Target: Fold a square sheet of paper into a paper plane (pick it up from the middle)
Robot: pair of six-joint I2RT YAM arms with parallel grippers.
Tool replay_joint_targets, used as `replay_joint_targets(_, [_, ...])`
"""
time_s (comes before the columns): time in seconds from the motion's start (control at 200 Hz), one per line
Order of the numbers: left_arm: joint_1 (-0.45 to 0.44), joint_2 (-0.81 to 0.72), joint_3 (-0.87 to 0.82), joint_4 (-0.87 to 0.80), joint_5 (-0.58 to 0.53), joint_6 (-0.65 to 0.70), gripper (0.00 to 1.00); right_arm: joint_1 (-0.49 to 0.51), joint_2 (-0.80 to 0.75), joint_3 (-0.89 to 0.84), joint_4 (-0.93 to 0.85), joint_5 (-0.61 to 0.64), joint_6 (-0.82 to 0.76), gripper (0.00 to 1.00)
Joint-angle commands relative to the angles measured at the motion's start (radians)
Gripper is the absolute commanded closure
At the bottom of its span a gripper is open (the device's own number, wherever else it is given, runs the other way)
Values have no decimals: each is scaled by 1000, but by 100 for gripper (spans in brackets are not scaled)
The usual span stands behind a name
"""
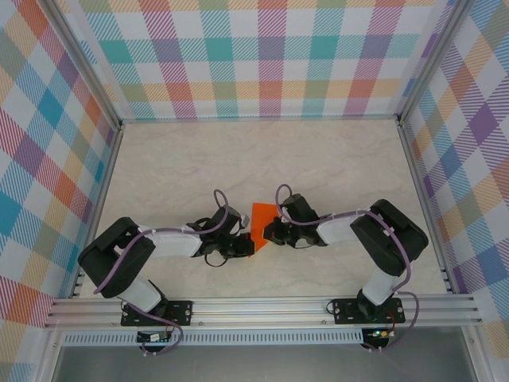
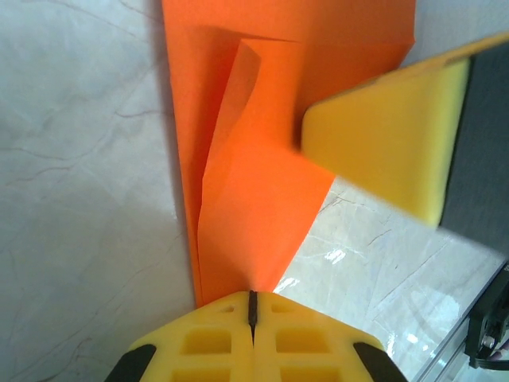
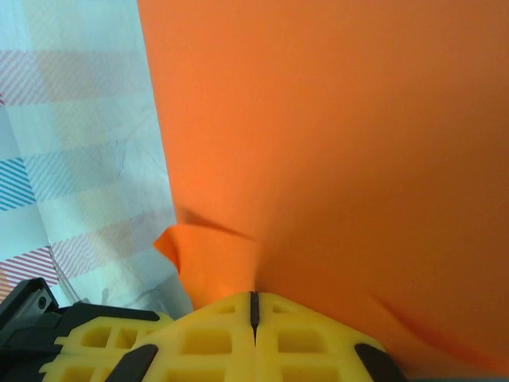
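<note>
Two grippers hold one sheet of paper point(image 1: 261, 221) from opposite sides. In the top view the bright orange sheet lies between the two wrists, above the marbled table point(image 1: 334, 159). The left gripper point(image 1: 243, 239) is at the lower left edge of the sheet and the right gripper point(image 1: 269, 232) is at its lower right edge. The two come very near to each other over the lower part of the sheet. Behind the sheet, well apart from it, stands the checked back wall point(image 1: 270, 56).

In the left wrist view the sheet of paper point(image 2: 254, 159) is already folded. It is wide at the far end and becomes narrow toward the camera. One loose flap curls up along its left part, beside a sharp crease. The narrow end goes into the seam of the left gripper point(image 2: 252, 301), whose yellow jaws are pressed together on it. To the right of the sheet, one yellow finger of the other gripper point(image 2: 390, 143) touches the orange surface from the side. The pale table point(image 2: 79, 199) is seen left of the sheet and under its right edge.

In the right wrist view the sheet of paper point(image 3: 334, 143) takes most of the picture, smooth and a little wrinkled near the bottom. The jaws of the right gripper point(image 3: 253, 301) are together and clamp the sheet where it enters their seam. A small bent corner sticks out just left of this place. Left of the sheet the checked wall point(image 3: 71, 159) is visible. I cannot tell if any part of the sheet touches the table.
</note>
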Motion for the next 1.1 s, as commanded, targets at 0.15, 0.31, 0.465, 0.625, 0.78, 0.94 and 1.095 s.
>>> replay_joint_targets(0.15, [-2, 2, -56, -127, -63, 30, 100, -134, -16, -79, 70, 68, -99, 96])
replay_joint_targets(0.31, [-4, -5, -50, -128, -51, 38, 100, -151, -83, -51, 44, 44, -117, 95])
replay_joint_targets(0.465, [-2, -9, -47, -125, -46, 37, 100, -135, -163, -12, 0, 6, -111, 93])
replay_joint_targets(0.625, [-3, -3, -38, -125, -40, 40, 100, -46, -148, 8, 1, -5, -75, 94])
replay_joint_targets(0.78, [-3, -2, -38, -121, -40, 35, 100, 1, -98, 10, 16, -1, -38, 96])
replay_joint_targets(0.94, [-2, -3, -31, -133, -44, 37, 100, 23, -5, 37, -6, -52, -49, 98])
replay_joint_targets(1.095, [-2, -14, -21, -159, -51, 45, 99, 23, 31, 22, -47, -5, -55, 100])
